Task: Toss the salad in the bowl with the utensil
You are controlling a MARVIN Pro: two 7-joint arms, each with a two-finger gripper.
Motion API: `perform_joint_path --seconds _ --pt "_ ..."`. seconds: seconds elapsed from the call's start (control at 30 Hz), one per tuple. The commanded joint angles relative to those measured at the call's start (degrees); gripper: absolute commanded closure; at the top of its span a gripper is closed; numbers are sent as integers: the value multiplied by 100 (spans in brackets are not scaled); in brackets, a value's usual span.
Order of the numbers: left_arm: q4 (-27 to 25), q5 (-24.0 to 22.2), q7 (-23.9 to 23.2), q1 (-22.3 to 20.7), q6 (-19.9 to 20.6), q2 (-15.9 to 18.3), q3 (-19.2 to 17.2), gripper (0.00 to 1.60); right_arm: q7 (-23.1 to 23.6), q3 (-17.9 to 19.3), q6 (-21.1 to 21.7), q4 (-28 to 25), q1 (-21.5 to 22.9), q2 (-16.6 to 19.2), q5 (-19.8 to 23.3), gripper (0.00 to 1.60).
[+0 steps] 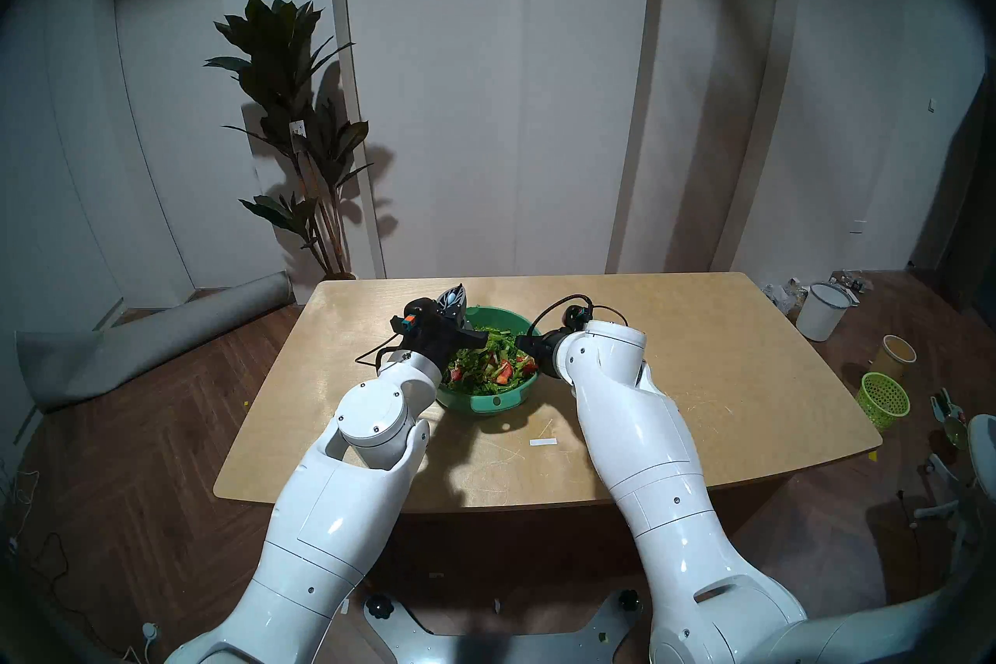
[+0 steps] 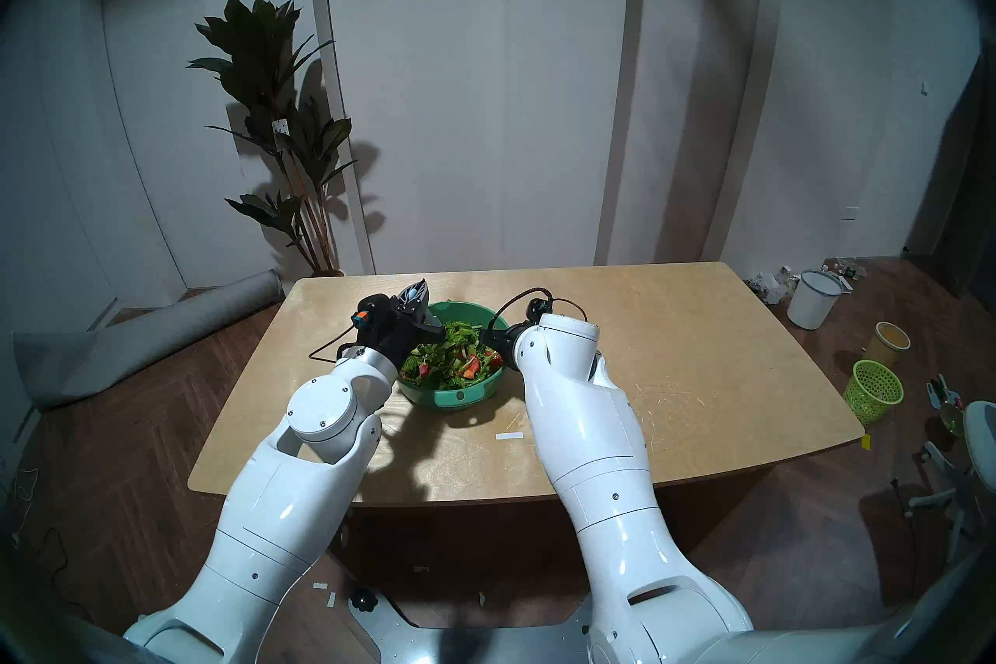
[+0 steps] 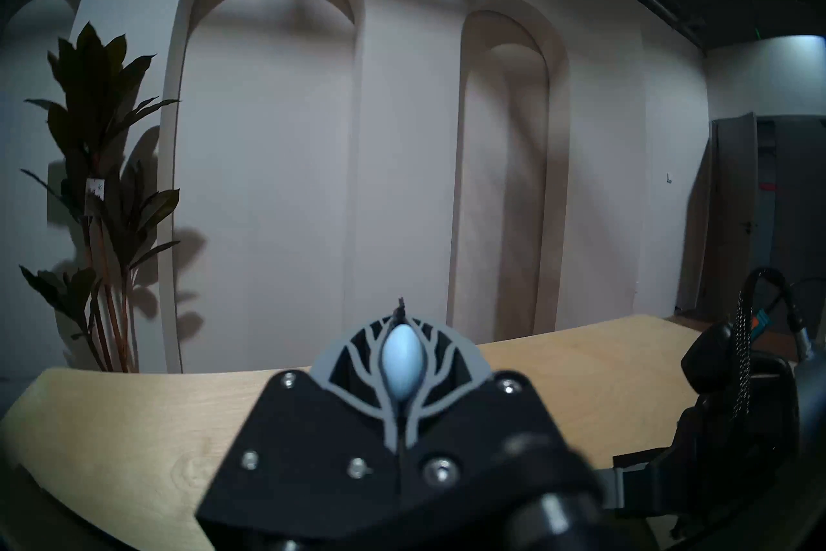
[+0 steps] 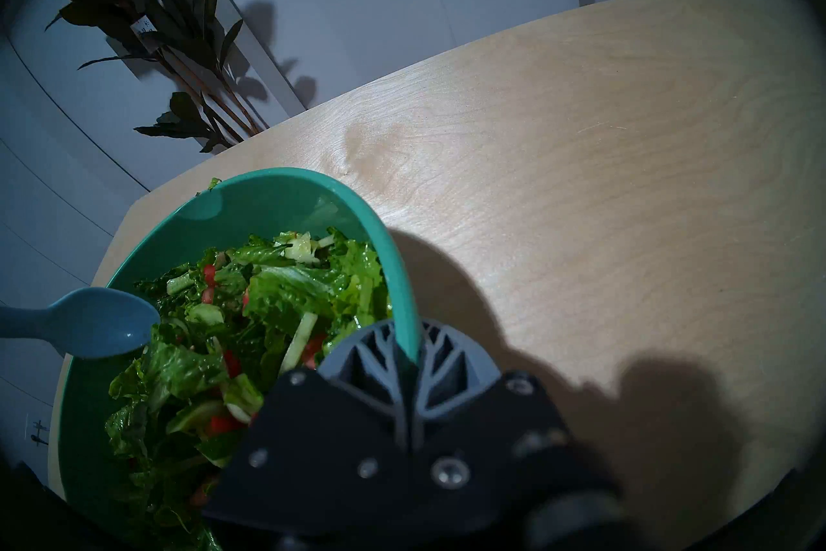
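Observation:
The deep green bowl [image 1: 488,404] stands mid-table, its teal tab handle toward me, and also shows in the right wrist view [image 4: 277,197]. The salad [image 1: 485,364] of green leaves, red pieces and pale slices fills it [image 4: 277,299]. My left gripper [image 1: 452,302] is above the bowl's far left rim, shut on the utensil's pale blue handle [image 3: 401,364]. The utensil's working end looks like a pale blue spoon bowl [image 4: 94,322] lying at the salad's edge. My right gripper [image 4: 409,340] is shut on the bowl's right rim; in the head views my wrist hides it.
The wooden table [image 1: 700,377] bears a small white strip [image 1: 541,442] near the front. On the floor to the right stand a lime mesh basket [image 1: 884,399], a yellow cup [image 1: 897,353] and a white bucket [image 1: 822,310]. A plant [image 1: 291,124] and a rolled mat [image 1: 151,339] are at the left.

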Motion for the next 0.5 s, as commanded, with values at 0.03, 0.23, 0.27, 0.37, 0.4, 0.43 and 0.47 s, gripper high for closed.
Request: perform_joint_path --seconds 0.03,0.23,0.27,0.37,0.4,0.43,0.47 --pt "149 224 -281 -599 -47 278 5 160 15 1 -7 -120 67 -6 6 160" --pt "578 234 -428 -816 -71 292 14 160 16 2 -6 -125 65 -6 6 160" --pt "656 296 -439 -847 -124 321 33 160 16 2 -5 -125 64 -6 6 160" --pt "845 412 -478 -934 -146 365 79 160 16 2 -5 -126 64 -6 6 160" --pt "930 417 -505 -961 -188 360 84 160 16 2 -5 -127 64 -6 6 160" --pt "1039 504 -522 -1015 -198 392 129 160 16 2 -5 -127 64 -6 6 160" --pt "1140 548 -546 -1057 -253 402 152 160 16 2 -5 -127 63 -6 6 160"
